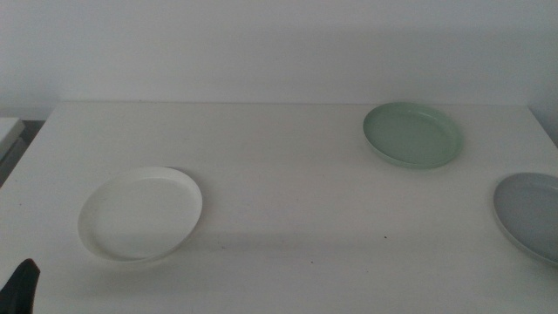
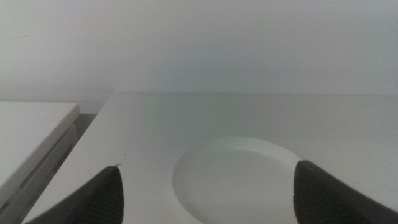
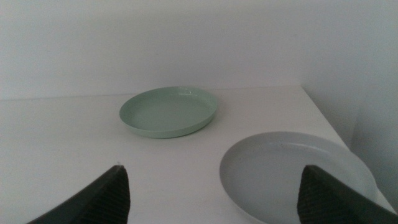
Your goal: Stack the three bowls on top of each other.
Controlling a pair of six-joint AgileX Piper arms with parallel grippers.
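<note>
white table point(image 1: 288, 166) fills the middle view, wall behind. we log three bowls, all apart from one another, none stacked. white bowl point(image 1: 140, 214) sits lower left of the frame. mint green bowl point(image 1: 412, 133) sits upper right, near the far edge. grey bowl point(image 1: 532, 214) lies at the right edge, partly cut off. left gripper point(image 2: 205, 186) shows only as a dark tip in the bottom left corner of the middle view; in its wrist view we see its jaws spread wide, nothing between them, white bowl just ahead. right gripper point(image 3: 214, 190) is out of the middle view; its jaws also stand wide apart and empty, grey bowl close ahead, mint green bowl beyond.
</note>
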